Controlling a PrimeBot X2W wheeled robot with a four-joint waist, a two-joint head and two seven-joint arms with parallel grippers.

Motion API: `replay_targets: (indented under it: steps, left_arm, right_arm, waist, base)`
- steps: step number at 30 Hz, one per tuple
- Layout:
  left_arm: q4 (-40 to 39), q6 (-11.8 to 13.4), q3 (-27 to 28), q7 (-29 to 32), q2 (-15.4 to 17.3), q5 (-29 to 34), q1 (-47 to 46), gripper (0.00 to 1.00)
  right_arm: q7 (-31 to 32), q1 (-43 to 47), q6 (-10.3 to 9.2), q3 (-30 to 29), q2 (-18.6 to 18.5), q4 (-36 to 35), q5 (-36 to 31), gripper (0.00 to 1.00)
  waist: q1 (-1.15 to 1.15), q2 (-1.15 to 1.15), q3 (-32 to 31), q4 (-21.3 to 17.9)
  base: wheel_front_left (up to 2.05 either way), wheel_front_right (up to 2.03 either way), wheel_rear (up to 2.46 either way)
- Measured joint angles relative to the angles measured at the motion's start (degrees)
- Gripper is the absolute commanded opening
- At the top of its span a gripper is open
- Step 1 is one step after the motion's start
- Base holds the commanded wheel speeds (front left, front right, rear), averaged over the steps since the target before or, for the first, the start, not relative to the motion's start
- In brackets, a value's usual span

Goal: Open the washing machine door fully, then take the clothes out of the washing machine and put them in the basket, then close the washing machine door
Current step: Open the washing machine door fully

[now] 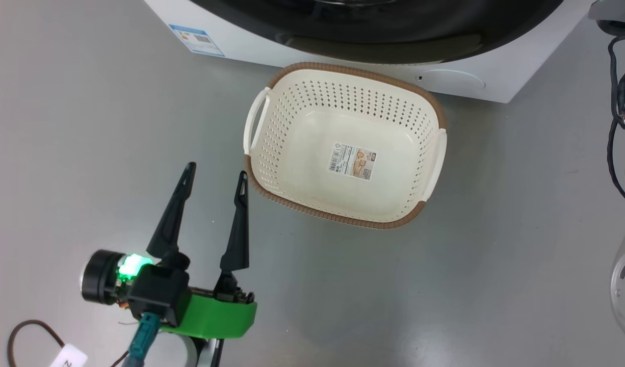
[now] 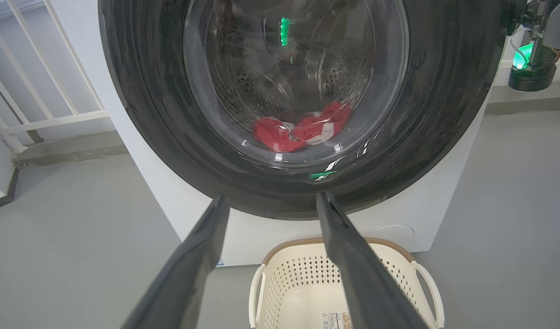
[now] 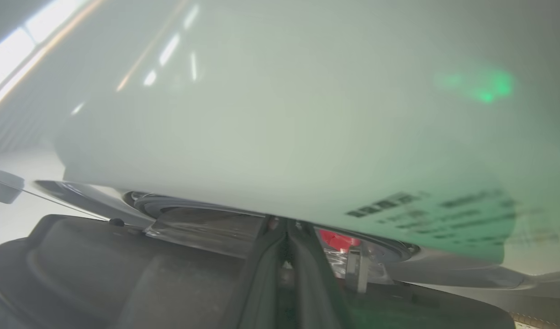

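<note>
Head view: the left hand (image 1: 216,171) is hovering over open floor (image 1: 88,127), fingers spread, with the basket (image 1: 343,69) just to its right, near the washing machine (image 1: 465,84). Left wrist view: the clothes (image 2: 303,130) are lying behind the washing machine door (image 2: 444,114). Right wrist view: the right hand (image 3: 284,226), fingers pressed together, is pointing at the door's edge.

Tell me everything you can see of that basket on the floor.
The basket is cream-white plastic, rounded rectangular, with perforated walls, a brown woven-look rim and two side handles. It stands upright and empty on the grey floor, close before the white washing machine, with a barcode sticker on its bottom.
</note>
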Motion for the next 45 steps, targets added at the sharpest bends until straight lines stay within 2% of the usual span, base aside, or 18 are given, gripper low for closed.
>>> replay_targets:
  steps: [9,27,35,45]
  left_arm:
    - [0.10,0.01,0.55,-0.07,0.03,-0.02,0.01,1.00]
    - [0.08,0.54,1.53,-0.23,0.78,-0.18,0.01,1.00]
    - [-0.15,0.62,1.76,-0.22,1.44,-0.43,0.09,1.00]
    - [-0.34,1.11,2.01,-0.20,2.02,-1.21,0.50,1.00]
  right_arm:
    - [4.27,2.05,-0.01,-0.02,1.63,-4.44,2.01,0.00]
    - [11.51,11.12,-0.01,-0.19,6.03,-14.86,1.46,0.00]
    - [13.54,14.93,0.00,-0.57,6.35,-18.39,2.61,0.00]
    - [13.30,19.64,-0.01,3.30,6.16,-20.69,6.62,0.00]
  waist:
    - [0.00,0.00,-0.16,-1.18]
    - [0.00,0.00,-2.20,-3.47]
    - [0.00,0.00,-3.86,-4.23]
    - [0.00,0.00,-5.99,-4.40]
  base:
    - [0.00,0.00,0.00]
    - [0.00,0.00,0.00]
    - [0.00,0.00,0.00]
    - [0.00,0.00,0.00]
